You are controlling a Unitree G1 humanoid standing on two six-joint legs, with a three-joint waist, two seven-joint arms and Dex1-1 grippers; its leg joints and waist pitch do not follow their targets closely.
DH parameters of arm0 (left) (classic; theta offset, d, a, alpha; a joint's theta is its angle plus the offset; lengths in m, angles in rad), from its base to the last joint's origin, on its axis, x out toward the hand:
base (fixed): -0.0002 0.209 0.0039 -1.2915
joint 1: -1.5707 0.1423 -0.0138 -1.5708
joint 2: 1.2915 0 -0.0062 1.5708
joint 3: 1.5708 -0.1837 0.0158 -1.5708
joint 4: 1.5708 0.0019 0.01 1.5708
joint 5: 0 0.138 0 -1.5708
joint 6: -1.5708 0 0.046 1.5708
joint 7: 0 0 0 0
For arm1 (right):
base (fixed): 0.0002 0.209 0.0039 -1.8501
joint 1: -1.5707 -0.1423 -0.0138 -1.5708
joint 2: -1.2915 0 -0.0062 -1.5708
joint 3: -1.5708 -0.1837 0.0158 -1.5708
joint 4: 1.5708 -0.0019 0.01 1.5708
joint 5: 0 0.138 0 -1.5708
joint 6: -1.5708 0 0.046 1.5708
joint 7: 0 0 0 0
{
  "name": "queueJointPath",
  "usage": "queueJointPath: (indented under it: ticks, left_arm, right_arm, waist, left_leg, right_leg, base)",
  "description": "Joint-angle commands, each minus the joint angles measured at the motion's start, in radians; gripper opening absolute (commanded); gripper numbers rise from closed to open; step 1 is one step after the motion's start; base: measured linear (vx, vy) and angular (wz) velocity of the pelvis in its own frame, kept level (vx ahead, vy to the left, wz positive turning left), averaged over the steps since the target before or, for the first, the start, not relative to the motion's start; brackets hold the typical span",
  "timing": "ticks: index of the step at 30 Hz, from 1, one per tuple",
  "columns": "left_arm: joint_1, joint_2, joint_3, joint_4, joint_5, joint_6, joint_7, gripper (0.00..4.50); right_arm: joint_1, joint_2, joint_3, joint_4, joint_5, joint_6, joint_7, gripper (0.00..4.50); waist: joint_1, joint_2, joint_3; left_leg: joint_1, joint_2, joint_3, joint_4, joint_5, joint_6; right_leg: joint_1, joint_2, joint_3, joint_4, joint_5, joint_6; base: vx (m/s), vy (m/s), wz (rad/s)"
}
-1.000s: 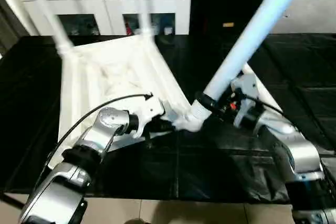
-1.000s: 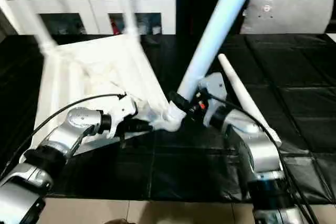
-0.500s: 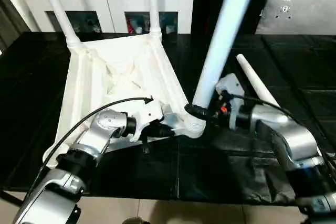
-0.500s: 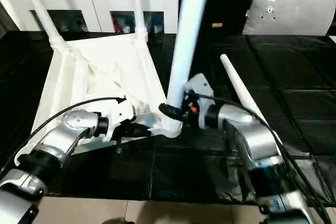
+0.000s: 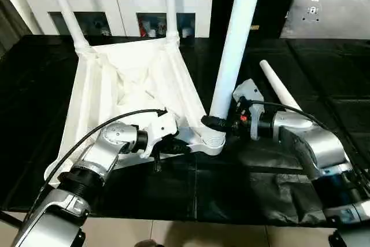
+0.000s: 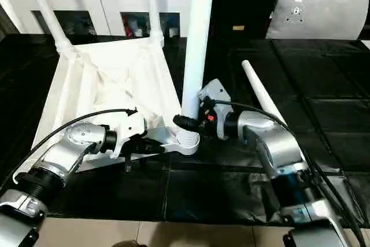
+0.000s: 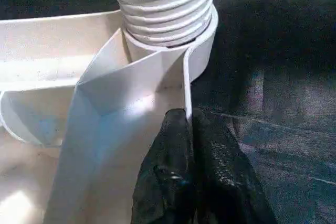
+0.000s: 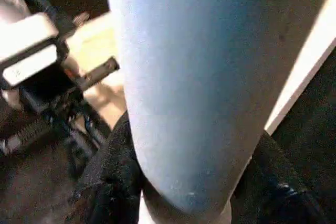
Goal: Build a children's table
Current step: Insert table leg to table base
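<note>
1. Plainly, the children's table (image 5: 130, 85) lay upside down on the black mat (image 5: 243, 189), ribbed underside up, with two legs already standing in its far corner sockets near the white cabinet (image 5: 121, 4).
2. The left claw (image 7: 190, 129) was pinched tight on a thin wall of the table's near edge, just beside the near-right corner socket (image 5: 211, 143), pinning that corner.
3. The right claw (image 6: 186, 123) was wrapped around the base of the third leg (image 5: 234, 44), its fingers closed on it just above the socket; the leg stood nearly upright, and its threaded end still showed above the socket rim in the left wrist view.
4. The fourth leg (image 5: 280, 88) lay loose on the mat beside the right forearm.
5. Judged risks:
   - With threads still exposed, the leg was probably not fully seated; any lean while turning could cross-thread it or jam it.
   - The left claw's grip on so thin a wall could slip, letting the top spin with the leg.
   - A swing of the right forearm could knock the loose leg away.
</note>
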Motion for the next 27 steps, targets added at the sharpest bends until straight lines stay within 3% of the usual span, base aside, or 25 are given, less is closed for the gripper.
queueJointPath:
  ticks: [1,6,7,8,11,12,13,14,15,16,17,22,25,27]
  left_arm:
    - [0.013,-0.007,-0.047,-0.022,0.024,-0.006,-0.031,0.00]
    - [0.016,-0.012,-0.041,-0.022,0.023,0.000,-0.024,0.00]
    - [0.016,-0.014,-0.037,-0.022,0.021,0.004,-0.023,0.00]
    - [0.015,-0.020,-0.033,-0.018,0.019,0.008,-0.019,0.00]
    - [0.014,-0.022,-0.032,-0.017,0.019,0.009,-0.018,0.00]
    - [0.013,-0.023,-0.031,-0.014,0.020,0.008,-0.017,0.00]
    - [0.012,-0.025,-0.029,-0.009,0.021,0.006,-0.015,0.00]
    - [0.012,-0.026,-0.029,-0.009,0.021,0.006,-0.015,0.00]
    - [0.012,-0.026,-0.029,-0.009,0.021,0.006,-0.016,0.00]
    - [0.012,-0.026,-0.030,-0.009,0.022,0.005,-0.017,0.00]
    - [0.013,-0.027,-0.032,-0.009,0.024,0.004,-0.018,0.00]
    - [0.015,-0.025,-0.044,-0.012,0.039,-0.007,-0.033,0.00]
    - [0.012,-0.023,-0.052,-0.006,0.047,-0.019,-0.041,0.00]
    - [0.001,-0.024,-0.054,0.009,0.051,-0.028,-0.044,0.00]
  right_arm:
    - [0.025,0.012,-0.035,0.048,0.026,0.018,-0.018,1.86]
    - [0.075,0.028,-0.093,0.063,0.066,0.007,-0.023,1.86]
    - [0.094,0.029,-0.095,0.061,0.063,-0.007,-0.025,1.86]
    - [0.131,0.034,-0.096,0.050,0.053,-0.041,-0.033,1.86]
    - [0.142,0.037,-0.097,0.048,0.051,-0.055,-0.035,1.86]
    - [0.155,0.039,-0.097,0.047,0.037,-0.082,-0.049,1.86]
    - [0.177,0.027,-0.068,0.046,-0.027,-0.157,-0.085,1.86]
    - [0.183,0.023,-0.059,0.045,-0.046,-0.177,-0.096,1.86]
    - [0.186,0.021,-0.055,0.043,-0.055,-0.184,-0.101,1.86]
    - [0.185,0.015,-0.045,0.040,-0.067,-0.188,-0.102,1.86]
    - [0.184,0.010,-0.034,0.037,-0.080,-0.190,-0.098,1.86]
    - [0.166,-0.017,0.034,0.045,-0.138,-0.206,-0.070,1.86]
    - [0.127,-0.017,0.066,0.085,-0.139,-0.196,-0.038,1.86]
    - [0.107,-0.025,0.102,0.112,-0.152,-0.190,0.004,1.86]
  waist:
    - [-0.005,-0.010,-0.059]
    - [-0.001,-0.006,-0.061]
    - [0.001,-0.001,-0.062]
    - [0.000,-0.003,-0.059]
    - [-0.003,-0.005,-0.056]
    - [-0.001,0.006,-0.057]
    - [0.000,0.017,-0.056]
    - [-0.003,0.006,-0.055]
    - [-0.003,0.006,-0.055]
    - [-0.004,0.015,-0.056]
    - [-0.006,0.011,-0.055]
    - [-0.009,0.012,-0.053]
    - [-0.015,0.012,-0.050]
    - [-0.017,0.004,-0.051]
  left_leg:
    - [0.011,0.067,-0.021,-0.071,-0.177,0.019]
    - [0.010,0.069,-0.019,-0.069,-0.156,0.028]
    - [0.009,0.068,-0.021,-0.070,-0.155,0.027]
    - [0.010,0.069,-0.020,-0.071,-0.170,0.026]
    - [0.012,0.068,-0.022,-0.075,-0.205,0.018]
    - [0.014,0.069,-0.023,-0.075,-0.210,0.013]
    - [0.015,0.069,-0.025,-0.076,-0.226,0.003]
    - [0.015,0.070,-0.025,-0.079,-0.239,-0.002]
    - [0.015,0.070,-0.025,-0.079,-0.239,-0.002]
    - [0.015,0.067,-0.026,-0.079,-0.240,0.000]
    - [0.014,0.067,-0.025,-0.079,-0.250,0.001]
    - [0.013,0.068,-0.027,-0.082,-0.260,0.006]
    - [0.015,0.066,-0.028,-0.083,-0.294,0.001]
    - [0.017,0.067,-0.028,-0.082,-0.298,0.002]
  right_leg:
    - [0.042,-0.091,0.050,-0.077,-0.206,-0.224]
    - [0.042,-0.091,0.050,-0.074,-0.155,-0.232]
    - [0.043,-0.092,0.049,-0.071,-0.150,-0.234]
    - [0.041,-0.092,0.048,-0.076,-0.165,-0.231]
    - [0.041,-0.092,0.048,-0.082,-0.228,-0.221]
    - [0.039,-0.094,0.048,-0.082,-0.240,-0.218]
    - [0.037,-0.094,0.049,-0.086,-0.254,-0.211]
    - [0.038,-0.092,0.049,-0.089,-0.259,-0.203]
    - [0.038,-0.092,0.049,-0.089,-0.259,-0.203]
    - [0.038,-0.091,0.049,-0.086,-0.254,-0.206]
    - [0.038,-0.089,0.049,-0.089,-0.266,-0.203]
    - [0.039,-0.089,0.049,-0.089,-0.276,-0.198]
    - [0.036,-0.092,0.050,-0.095,-0.357,-0.186]
    - [0.034,-0.090,0.050,-0.096,-0.370,-0.183]
  base:
    - [0.000,0.000,0.00]
    - [0.000,0.000,0.00]
    - [0.000,0.000,0.00]
    - [0.000,0.000,0.00]
    - [0.000,0.000,0.00]
    - [0.000,0.000,0.00]
    - [0.000,0.000,0.00]
    - [0.000,0.000,0.00]
    - [0.000,0.000,0.00]
    - [0.000,0.000,0.00]
    - [0.000,0.000,0.00]
    - [0.000,0.000,0.00]
    - [0.000,0.000,0.00]
    - [0.000,0.000,0.00]
